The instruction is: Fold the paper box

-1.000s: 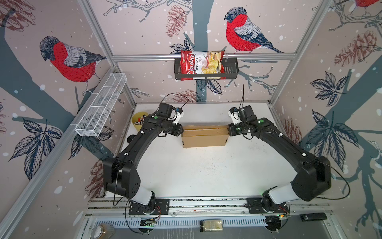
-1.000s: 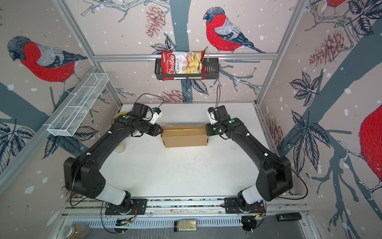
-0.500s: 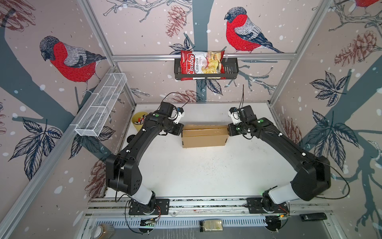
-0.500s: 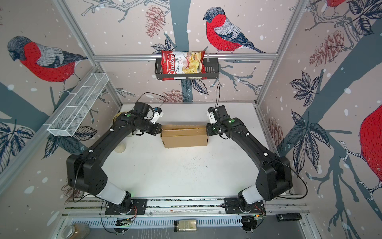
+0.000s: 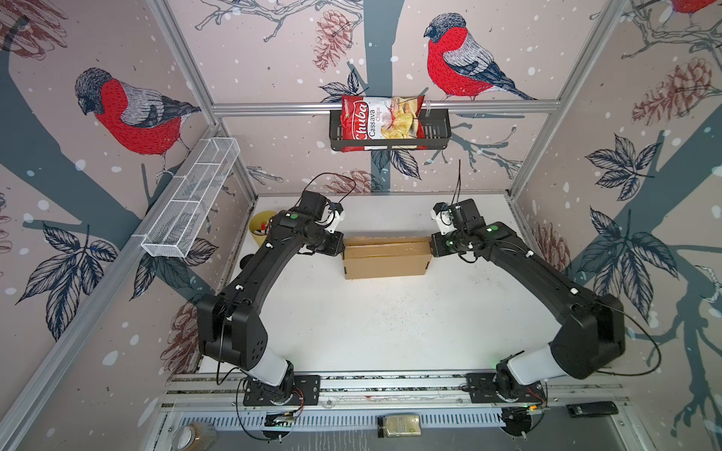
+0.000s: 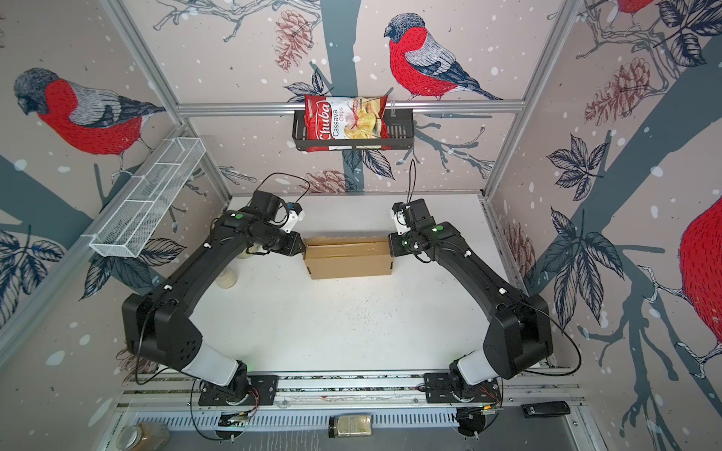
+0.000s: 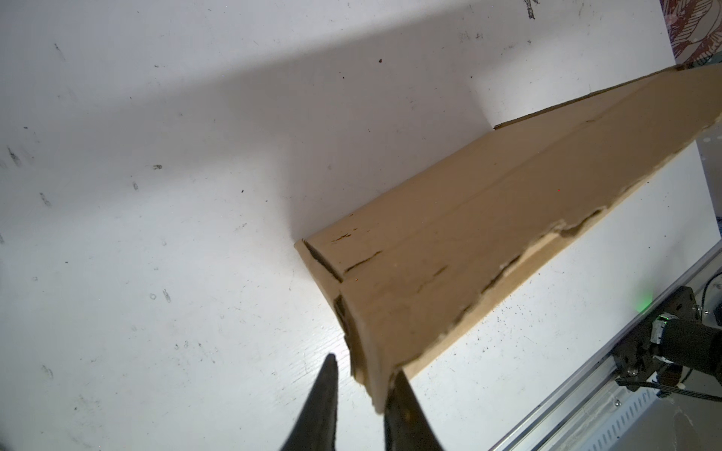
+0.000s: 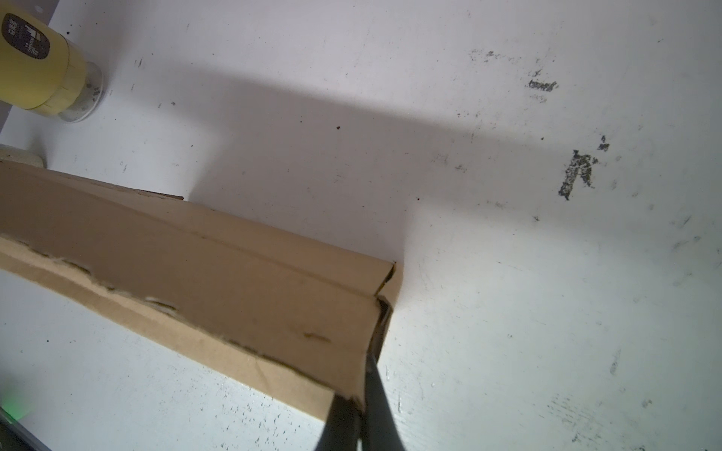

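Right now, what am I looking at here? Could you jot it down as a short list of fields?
Main item: paper box, brown cardboard, looks mostly folded, lying on the white table between the two arms
Left gripper: at the box's left end, jaws slightly apart astride a corner edge
Right gripper: at the box's right end, pinched shut on a corner edge
Box condition: one long edge is ragged
Elsewhere: yellow cup at the table's far left; chips bag in a black basket on the back rail
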### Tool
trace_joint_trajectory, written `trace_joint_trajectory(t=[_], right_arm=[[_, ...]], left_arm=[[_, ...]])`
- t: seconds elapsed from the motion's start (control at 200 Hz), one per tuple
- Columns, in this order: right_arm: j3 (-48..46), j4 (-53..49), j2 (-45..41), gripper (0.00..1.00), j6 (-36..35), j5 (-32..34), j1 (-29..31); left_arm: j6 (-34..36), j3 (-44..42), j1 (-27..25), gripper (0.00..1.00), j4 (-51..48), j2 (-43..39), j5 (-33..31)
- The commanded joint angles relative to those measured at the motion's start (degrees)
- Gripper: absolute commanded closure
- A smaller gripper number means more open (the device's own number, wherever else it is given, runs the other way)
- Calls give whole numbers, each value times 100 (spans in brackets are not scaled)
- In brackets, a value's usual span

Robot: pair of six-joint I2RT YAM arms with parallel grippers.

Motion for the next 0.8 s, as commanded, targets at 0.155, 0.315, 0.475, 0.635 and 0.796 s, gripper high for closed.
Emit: trace_joint_trajectory(t=[0.155, 0.315, 0.475, 0.635, 0.796], right_arm=[[-13, -354, 11, 100, -57, -25, 12], [-17, -350, 31, 100, -43, -34, 6], [-26, -341, 31, 100, -35, -43, 5], [-48, -333, 22, 100, -35, -45, 13], [-57, -333, 31, 100, -41, -41, 12]], left_arm=[[4, 41, 1, 84, -151, 54, 119], [-73, 53, -30, 92, -69, 59, 288], [-169, 45, -32, 93, 24, 68, 451], [-169, -26, -34, 94, -18, 100, 354], [-152, -123, -16, 95, 5, 111, 301]])
